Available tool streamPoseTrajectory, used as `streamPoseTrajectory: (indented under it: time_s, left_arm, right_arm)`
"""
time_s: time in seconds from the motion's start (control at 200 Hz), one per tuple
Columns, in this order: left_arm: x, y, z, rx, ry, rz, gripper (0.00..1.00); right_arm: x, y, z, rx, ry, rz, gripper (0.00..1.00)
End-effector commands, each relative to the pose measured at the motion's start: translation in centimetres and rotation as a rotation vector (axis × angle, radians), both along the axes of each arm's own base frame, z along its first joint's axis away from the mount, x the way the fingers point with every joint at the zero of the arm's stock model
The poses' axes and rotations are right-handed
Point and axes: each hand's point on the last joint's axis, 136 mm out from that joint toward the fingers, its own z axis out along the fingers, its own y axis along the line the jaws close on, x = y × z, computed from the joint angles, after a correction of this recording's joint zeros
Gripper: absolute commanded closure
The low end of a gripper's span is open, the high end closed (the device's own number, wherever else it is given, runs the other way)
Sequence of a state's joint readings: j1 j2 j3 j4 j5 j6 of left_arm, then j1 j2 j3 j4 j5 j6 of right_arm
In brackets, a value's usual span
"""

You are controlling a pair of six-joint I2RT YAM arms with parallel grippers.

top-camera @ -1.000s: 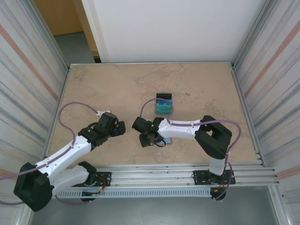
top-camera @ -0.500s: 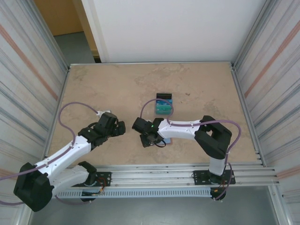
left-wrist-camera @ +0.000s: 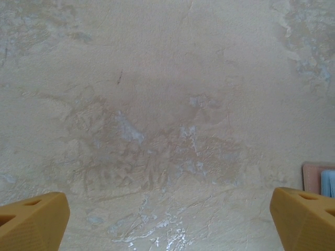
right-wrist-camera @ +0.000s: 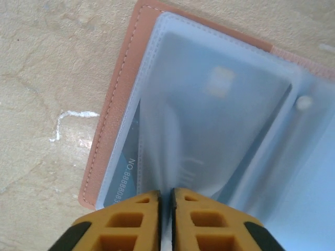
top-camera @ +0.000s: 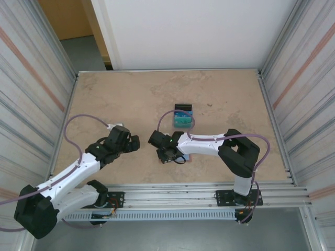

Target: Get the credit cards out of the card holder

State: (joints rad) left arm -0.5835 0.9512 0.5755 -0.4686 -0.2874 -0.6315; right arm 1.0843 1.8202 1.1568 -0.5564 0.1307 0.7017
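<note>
The right gripper has just been drawing its fingers in, and now I am seeing them pressed almost together at the near edge of the open card holder, with only a thin slit left between the pads. I am not managing to tell whether they are nipping a card's edge, the lip of the clear sleeve, or nothing at all. In the overhead view that arm has hardly shifted; it is hanging over the holder at the near middle of the table, so I am reading this as the pinch that comes ahead of pulling a card out. No card is showing free of the holder yet. The left gripper is idling just to the left with its jaws spread wide over bare tabletop, its arm having eased slightly. The holder is lying flat: pinkish-brown leather with a neat stitched border and rounded corners. The frosted, glossy plastic sleeves are blurring what is under them. One teal credit card is peeking out along the left side, printed digits showing. The table is mottled, stone-like beige.
</note>
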Motion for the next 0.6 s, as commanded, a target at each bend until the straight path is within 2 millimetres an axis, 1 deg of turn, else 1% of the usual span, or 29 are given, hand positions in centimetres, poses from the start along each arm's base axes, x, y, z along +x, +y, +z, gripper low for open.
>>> streamPoseTrajectory:
  time_s: [0.0, 0.135, 0.276, 0.411, 0.546, 0.596]
  left_arm:
    - [0.3, -0.4, 1.7, -0.012, -0.035, -0.015, 0.01]
    - [0.2, -0.8, 2.1, -0.016, -0.052, -0.024, 0.01]
    - [-0.2, -1.8, 2.1, -0.011, -0.055, -0.043, 0.01]
    - [-0.4, -2.9, 2.0, 0.004, -0.058, -0.059, 0.01]
    - [-0.4, -3.6, 1.8, 0.012, -0.048, -0.065, 0.01]
    - [-0.4, -3.9, 1.9, 0.013, -0.049, -0.070, 0.01]
  right_arm:
    - [0.2, -0.7, 1.1, 0.008, -0.027, -0.024, 0.91]
    - [-0.1, -0.4, 2.1, 0.049, -0.030, -0.013, 0.94]
    - [-0.5, -1.1, 2.6, 0.062, -0.034, -0.022, 0.93]
    - [-0.4, -2.1, 2.9, 0.060, -0.057, -0.044, 0.88]
    - [0.1, -3.3, 3.0, 0.045, -0.078, -0.071, 0.79]
    - [0.3, -3.8, 3.0, 0.039, -0.086, -0.081, 0.78]
